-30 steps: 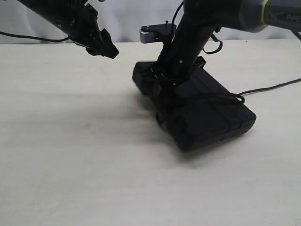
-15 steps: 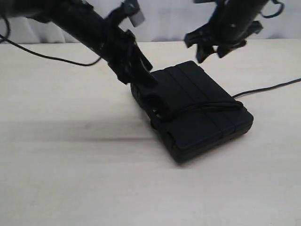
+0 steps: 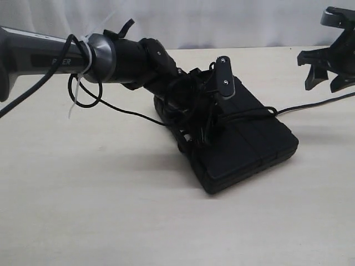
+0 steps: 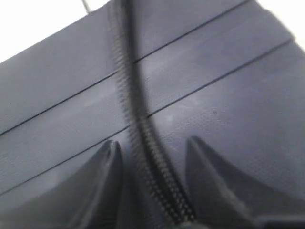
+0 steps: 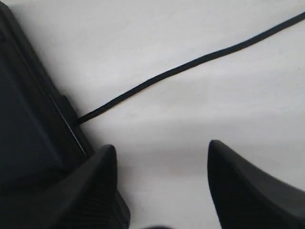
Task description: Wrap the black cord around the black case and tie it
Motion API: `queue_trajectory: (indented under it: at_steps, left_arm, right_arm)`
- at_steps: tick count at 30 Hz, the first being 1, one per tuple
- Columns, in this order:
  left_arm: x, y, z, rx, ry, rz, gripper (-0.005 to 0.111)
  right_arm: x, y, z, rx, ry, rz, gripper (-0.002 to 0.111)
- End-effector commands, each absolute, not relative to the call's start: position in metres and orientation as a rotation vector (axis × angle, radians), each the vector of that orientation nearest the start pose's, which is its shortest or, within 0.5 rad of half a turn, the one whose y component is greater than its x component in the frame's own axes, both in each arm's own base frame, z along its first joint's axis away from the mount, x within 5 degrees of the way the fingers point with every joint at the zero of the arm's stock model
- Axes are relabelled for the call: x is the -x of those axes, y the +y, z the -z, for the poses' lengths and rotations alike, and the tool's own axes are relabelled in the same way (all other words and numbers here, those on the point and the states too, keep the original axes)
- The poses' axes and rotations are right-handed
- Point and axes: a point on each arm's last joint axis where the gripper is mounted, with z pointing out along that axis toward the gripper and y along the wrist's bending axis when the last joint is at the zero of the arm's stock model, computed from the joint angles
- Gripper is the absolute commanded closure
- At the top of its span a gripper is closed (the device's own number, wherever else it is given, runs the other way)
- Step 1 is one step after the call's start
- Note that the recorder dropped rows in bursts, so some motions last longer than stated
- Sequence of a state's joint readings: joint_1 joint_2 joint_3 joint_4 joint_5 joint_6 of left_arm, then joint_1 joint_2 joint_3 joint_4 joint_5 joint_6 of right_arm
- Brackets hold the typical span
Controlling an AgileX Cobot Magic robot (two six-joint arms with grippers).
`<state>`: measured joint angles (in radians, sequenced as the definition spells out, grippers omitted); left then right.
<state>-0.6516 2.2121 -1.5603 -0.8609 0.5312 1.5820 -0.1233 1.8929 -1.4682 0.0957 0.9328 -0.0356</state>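
Observation:
The black case (image 3: 249,145) lies flat on the pale table, with the black cord (image 3: 252,113) running across its lid and trailing off to the right over the table. My left gripper (image 3: 201,123) is down on the case's middle. In the left wrist view the grooved lid (image 4: 228,109) fills the picture, and the cord (image 4: 129,90) passes between the spread fingers (image 4: 107,160) of that gripper (image 4: 151,149), unclamped. My right gripper (image 3: 321,83) hovers open off the case's far right. In its wrist view it (image 5: 159,155) is empty over bare table, with the cord (image 5: 190,67) and a case corner (image 5: 28,138) close by.
A thicker black cable (image 3: 94,102) with a white zip tie (image 3: 77,91) loops off the left arm and droops towards the table. A pale backdrop closes the far side. Bare table (image 3: 100,210) spreads in front of and left of the case.
My left arm has swung right and down onto the case, its fingers now straddling the cord. My right arm has pulled away from the case to the far right.

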Motion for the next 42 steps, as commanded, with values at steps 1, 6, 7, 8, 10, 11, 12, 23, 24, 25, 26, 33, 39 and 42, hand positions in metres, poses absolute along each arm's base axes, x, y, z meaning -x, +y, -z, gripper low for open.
queue_trajectory:
  at_steps: [1, 6, 7, 8, 10, 11, 12, 23, 24, 25, 26, 33, 39, 42]
  left_arm:
    - [-0.356, -0.314, -0.139, -1.728, 1.753, 0.427, 0.070]
    - [-0.354, -0.315, -0.139, -1.740, 1.752, 0.441, 0.094]
    - [-0.354, -0.315, -0.139, -1.740, 1.752, 0.442, 0.102]
    - [-0.355, -0.315, -0.141, -1.740, 1.740, 0.433, 0.107]
    - [-0.357, -0.316, -0.149, -1.687, 1.736, 0.422, 0.107]
    - [-0.359, -0.316, -0.152, -1.662, 1.734, 0.414, 0.107]
    - [-0.360, -0.316, -0.154, -1.647, 1.732, 0.407, 0.107]
    - [-0.357, -0.316, -0.156, -1.675, 1.714, 0.426, 0.107]
    - [-0.357, -0.316, -0.155, -1.680, 1.713, 0.429, 0.107]
    - [-0.356, -0.316, -0.155, -1.682, 1.713, 0.431, 0.107]
    - [-0.357, -0.316, -0.155, -1.684, 1.708, 0.427, 0.107]
    - [-0.358, -0.316, -0.156, -1.681, 1.704, 0.411, 0.107]
    - [-0.357, -0.316, -0.155, -1.684, 1.704, 0.415, 0.107]
    - [-0.357, -0.316, -0.155, -1.684, 1.704, 0.415, 0.107]
  right_arm:
    - [-0.396, -0.051, -0.218, -0.225, 2.842, -0.056, 0.054]
    - [-0.399, -0.062, -0.207, -0.260, 2.852, -0.042, 0.054]
    - [-0.399, -0.066, -0.203, -0.278, 2.857, -0.042, 0.054]
    - [-0.399, -0.069, -0.200, -0.294, 2.861, -0.041, 0.054]
    - [-0.401, -0.080, -0.187, -0.348, 2.868, -0.050, 0.054]
    - [-0.403, -0.084, -0.183, -0.384, 2.860, -0.063, 0.054]
    - [-0.404, -0.087, -0.177, -0.410, 2.854, -0.079, 0.054]
    - [-0.439, -0.119, -0.118, -0.879, 2.459, -0.307, 0.054]
    - [-0.440, -0.120, -0.117, -0.892, 2.444, -0.303, 0.054]
    - [-0.441, -0.123, -0.115, -0.897, 2.436, -0.293, 0.054]
    - [-0.442, -0.126, -0.115, -0.907, 2.420, -0.290, 0.054]
    - [-0.435, -0.151, -0.113, -0.997, 2.397, -0.296, 0.055]
    - [-0.441, -0.151, -0.110, -0.978, 2.378, -0.287, 0.072]
    - [-0.449, -0.148, -0.100, -0.935, 2.427, -0.302, 0.073]
